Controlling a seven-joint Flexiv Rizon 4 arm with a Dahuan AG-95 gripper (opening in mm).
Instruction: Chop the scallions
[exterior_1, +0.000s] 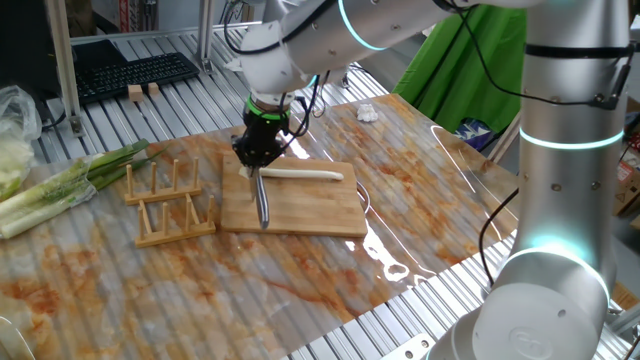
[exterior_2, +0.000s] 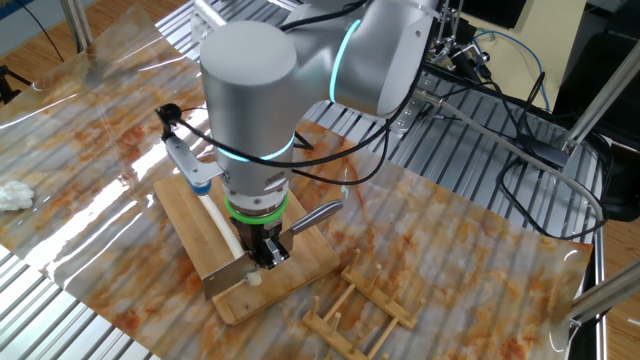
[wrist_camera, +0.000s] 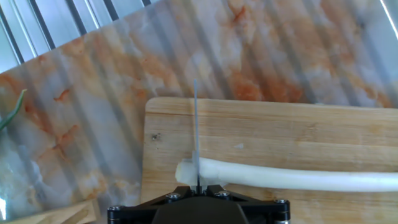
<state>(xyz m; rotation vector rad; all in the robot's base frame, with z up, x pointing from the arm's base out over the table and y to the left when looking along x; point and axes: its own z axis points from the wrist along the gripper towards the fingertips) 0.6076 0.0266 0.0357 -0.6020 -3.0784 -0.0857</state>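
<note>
A pale cream-white scallion stalk lies across the far part of the wooden cutting board. It also shows in the hand view and in the other fixed view. My gripper is shut on a slim grey metal knife. The blade stands edge-down on the stalk near its left end, in the hand view. In the other fixed view the gripper holds the knife over the board.
A wooden rack stands left of the board. Thick green-and-white leafy stalks lie at the far left. A crumpled white tissue lies at the back. A keyboard sits behind the mat.
</note>
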